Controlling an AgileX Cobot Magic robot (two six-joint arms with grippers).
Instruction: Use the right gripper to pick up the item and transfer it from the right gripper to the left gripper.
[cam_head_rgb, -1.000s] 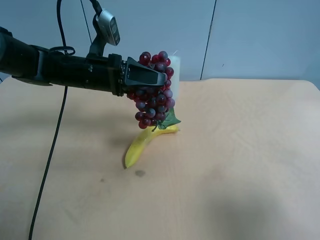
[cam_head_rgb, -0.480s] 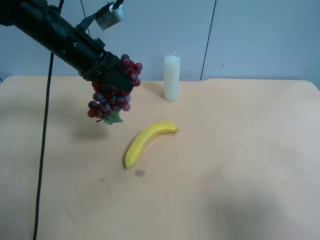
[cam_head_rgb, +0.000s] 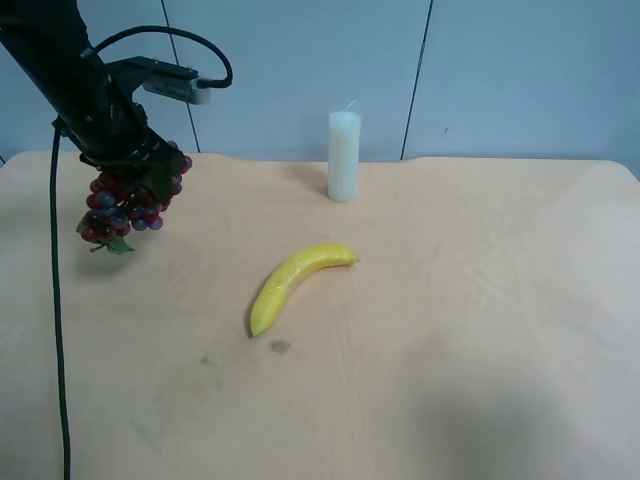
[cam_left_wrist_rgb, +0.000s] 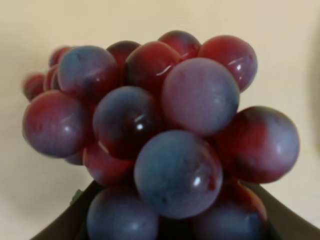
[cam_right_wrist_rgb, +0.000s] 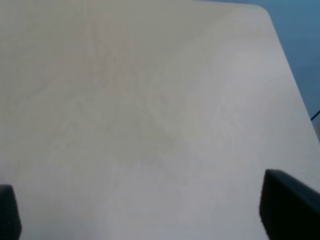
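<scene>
The item, a bunch of dark red and purple-blue grapes with a green leaf, hangs from my left gripper just above the table's far left part in the exterior high view. The left gripper is shut on the grapes. In the left wrist view the grapes fill the picture, and the dark jaws show at either side below them. My right gripper is open and empty over bare tabletop, with only its two black fingertips showing. The right arm is out of the exterior high view.
A yellow banana lies at the middle of the wooden table. A white pillar candle stands upright at the back. A black cable trails down along the left edge. A small dark spot marks the tabletop.
My left arm has swung the grapes from above the banana, near the candle, over to the table's far left and lower down. Banana and candle have not moved.
</scene>
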